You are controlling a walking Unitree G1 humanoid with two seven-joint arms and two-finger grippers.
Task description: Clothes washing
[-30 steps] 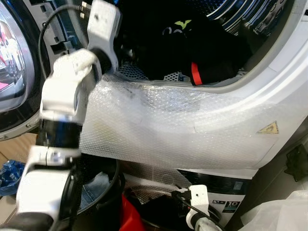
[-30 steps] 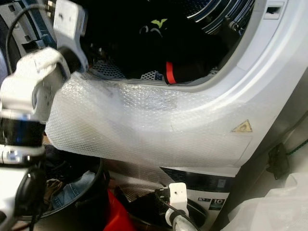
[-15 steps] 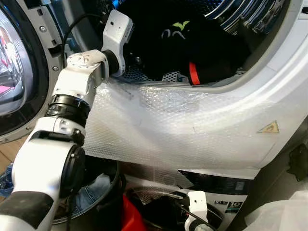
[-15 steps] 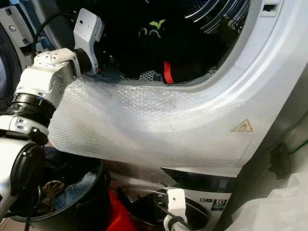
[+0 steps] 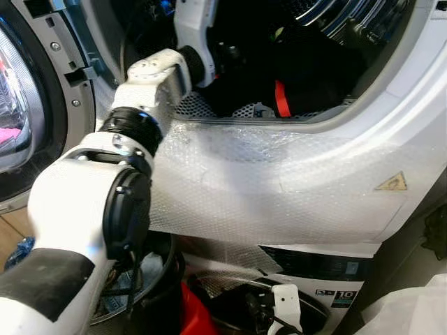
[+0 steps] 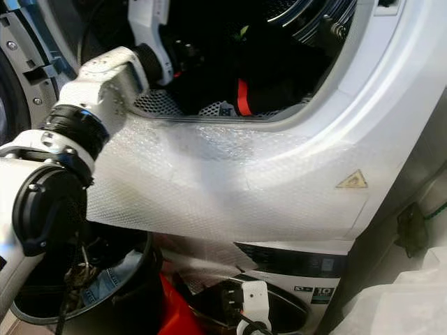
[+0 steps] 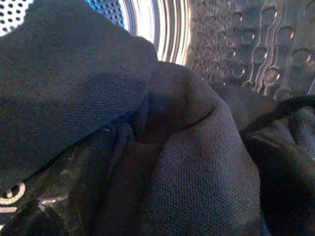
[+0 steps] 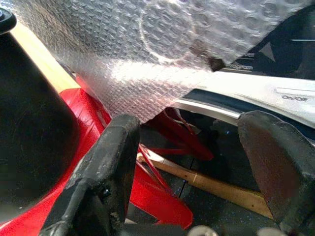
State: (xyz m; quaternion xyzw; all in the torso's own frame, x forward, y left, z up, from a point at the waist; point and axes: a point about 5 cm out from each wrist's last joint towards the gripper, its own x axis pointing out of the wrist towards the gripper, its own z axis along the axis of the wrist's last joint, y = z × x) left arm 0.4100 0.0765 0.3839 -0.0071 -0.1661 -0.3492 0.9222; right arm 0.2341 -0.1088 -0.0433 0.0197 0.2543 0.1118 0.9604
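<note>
Left eye view: the left arm (image 5: 150, 91) reaches over the washer (image 5: 391, 125) rim into the drum (image 5: 335, 21). Its wrist sits inside the opening, beside the dark clothes (image 5: 307, 63) piled in the drum. A red strip (image 5: 281, 99) shows on the clothes near the front lip. Bubble wrap (image 5: 265, 188) hangs over the washer front below the opening. The open door (image 5: 21, 105) stands at the left. A black basket (image 5: 150, 279) with denim in it sits low, under the arm. Something red (image 5: 195, 314) lies next to the basket. The right arm (image 5: 286, 307) hangs low in front of the washer base.

Right eye view: the same scene. The left gripper is sunk among the clothes, so I cannot tell how its fingers stand. A yellow warning sticker (image 6: 351, 180) marks the washer front at the right.

Left wrist view: dark knit cloth (image 7: 162, 157) lies close to the lens, folded in thick rolls. The dimpled steel drum wall (image 7: 246, 44) shows behind it. White print (image 7: 15, 194) sits at one edge of the fabric.

Right wrist view: the right gripper (image 8: 197, 167) has its fingers (image 8: 106, 167) spread wide, gripping nothing. Beyond them hang bubble wrap (image 8: 147, 59), a red frame (image 8: 167, 132) and a wooden slat (image 8: 221, 184). The black basket wall (image 8: 29, 123) is at one side.
</note>
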